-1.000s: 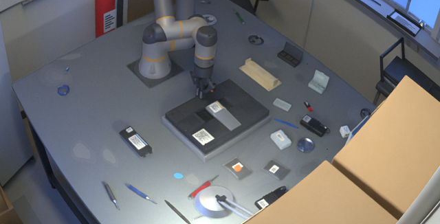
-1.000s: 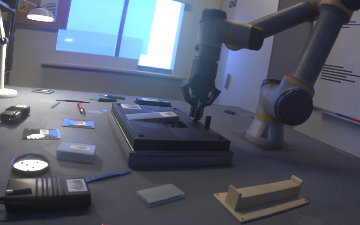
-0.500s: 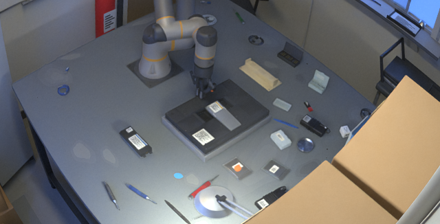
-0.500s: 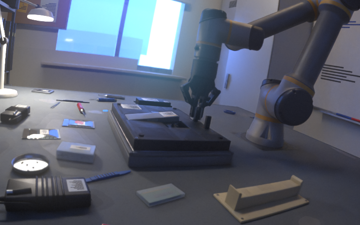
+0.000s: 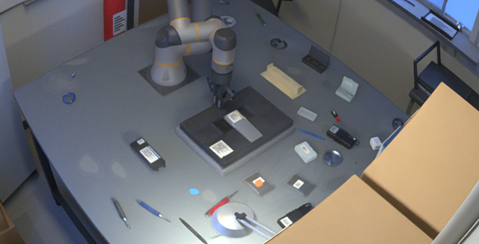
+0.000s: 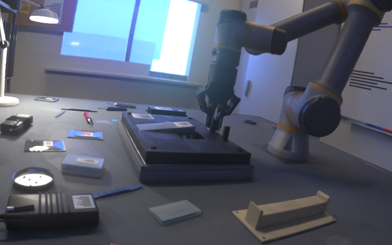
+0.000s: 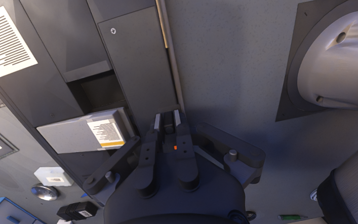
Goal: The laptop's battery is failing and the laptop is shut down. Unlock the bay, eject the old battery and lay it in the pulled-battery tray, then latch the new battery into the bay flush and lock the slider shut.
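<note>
My gripper [image 5: 221,103] [image 6: 214,127] [image 7: 166,120] stands at the rear edge of the upturned laptop [image 5: 235,126] [image 6: 180,142], closed on the small dark slider knob [image 7: 168,128] and holding it. The old battery [image 5: 242,124] [image 6: 165,126] [image 7: 85,133] sits popped up and tilted out of its bay [image 7: 96,88]. A second upright peg [image 6: 226,133] stands just beside my fingers. The new battery [image 5: 147,154] lies flat on the table left of the laptop. The cream pulled-battery tray [image 5: 283,81] [image 6: 284,215] is to the laptop's right and is empty.
The arm's base [image 5: 168,70] [image 6: 292,142] rises close behind the laptop. Small tools, cards, a white box [image 5: 305,152], a metal dish [image 5: 332,158] and a black charger [image 5: 341,136] scatter the table's right and front. Cardboard boxes [image 5: 419,161] crowd the right corner.
</note>
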